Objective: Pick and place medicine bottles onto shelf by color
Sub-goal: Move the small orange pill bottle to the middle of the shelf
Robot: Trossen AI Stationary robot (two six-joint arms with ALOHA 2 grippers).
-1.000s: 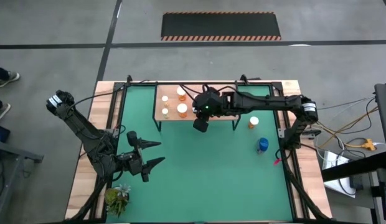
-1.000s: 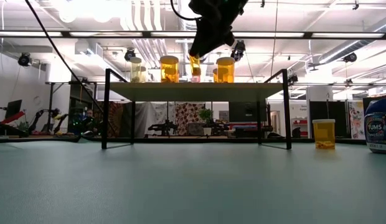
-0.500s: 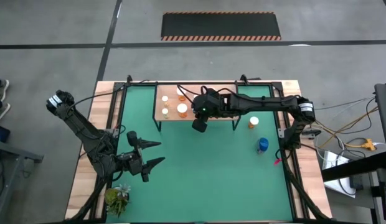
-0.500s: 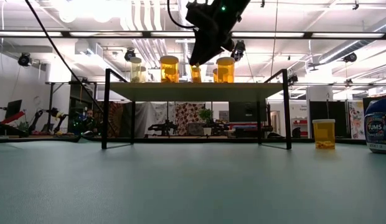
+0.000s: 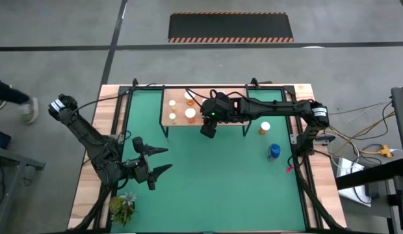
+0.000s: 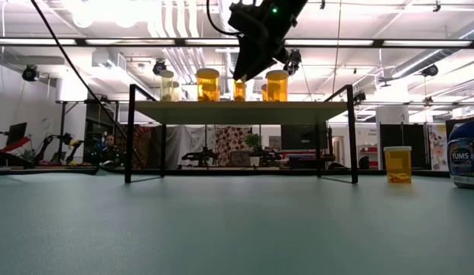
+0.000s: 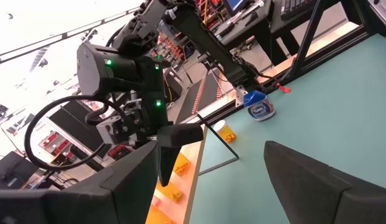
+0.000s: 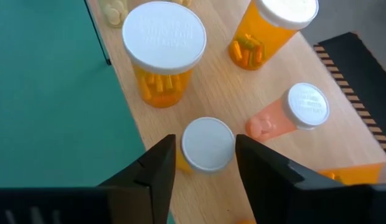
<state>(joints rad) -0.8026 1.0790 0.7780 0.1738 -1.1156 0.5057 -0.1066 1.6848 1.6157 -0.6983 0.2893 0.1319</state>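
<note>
The light-wood shelf stands at the far side of the green mat with several white-capped orange bottles on it. My right gripper points down over the shelf's right part and is opening around a small orange bottle, which stands on the board. One orange bottle and the blue bottle stand on the mat to the right of the shelf. My left gripper is open and empty over the mat's left part. My right gripper has let go of the small bottle between its two fingers at the white cap, one finger on each side. The fingers come from above, pointing down. The bottle stands upright with its bottom on the shelf board.
A larger orange bottle stands right beside the small one, with two others close behind. A small green plant sits at the near left corner. A red item lies by the mat's right edge.
My right gripper has gone down with the small bottle. The bottle hung tilted above the board a second ago and now stands upright on the shelf among the others.
</note>
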